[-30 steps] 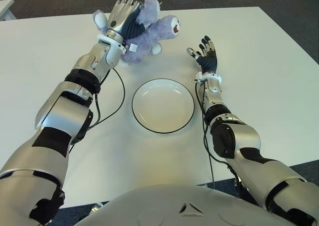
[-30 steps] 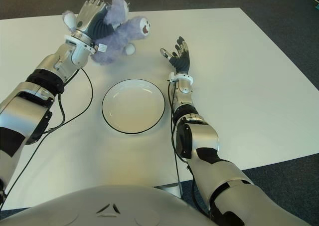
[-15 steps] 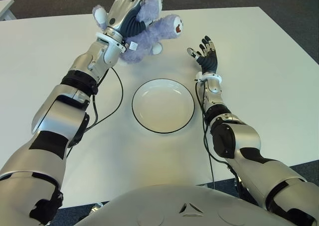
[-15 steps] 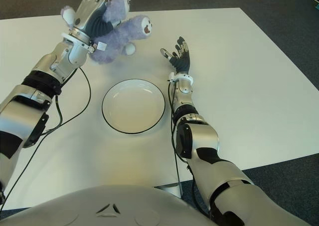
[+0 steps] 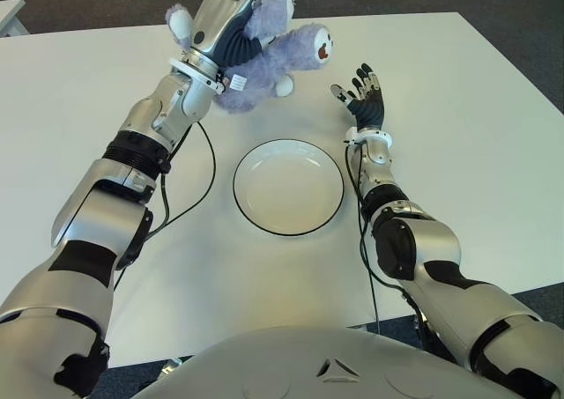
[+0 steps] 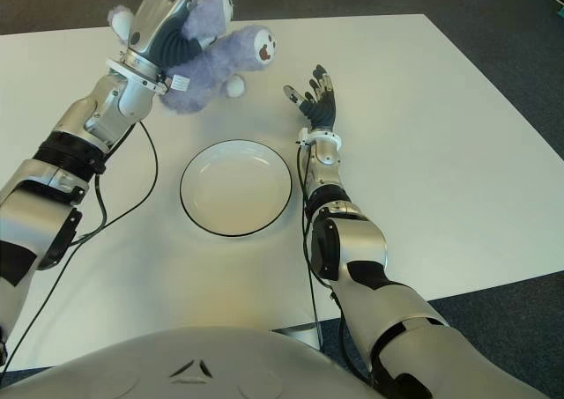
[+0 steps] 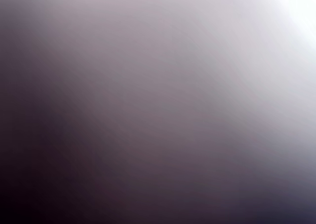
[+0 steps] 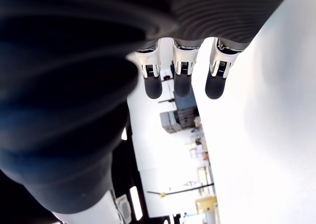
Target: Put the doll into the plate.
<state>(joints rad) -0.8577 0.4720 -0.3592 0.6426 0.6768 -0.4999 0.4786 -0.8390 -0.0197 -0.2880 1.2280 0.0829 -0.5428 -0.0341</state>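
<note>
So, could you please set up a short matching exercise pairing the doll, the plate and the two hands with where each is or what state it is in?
Column one:
1. doll
2. plate
3. left hand
4. right hand

Column two:
A. fingers spread, holding nothing, right of the plate's far side
B. empty, on the white table between the two arms
C. purple plush, gripped at the table's far side
D. closed around the plush toy

Pairs: 1-C, 2-B, 3-D, 4-A

White table filling most of the view, dark grey carpet floor beyond its far and right edges, corner of another white surface at far left
</note>
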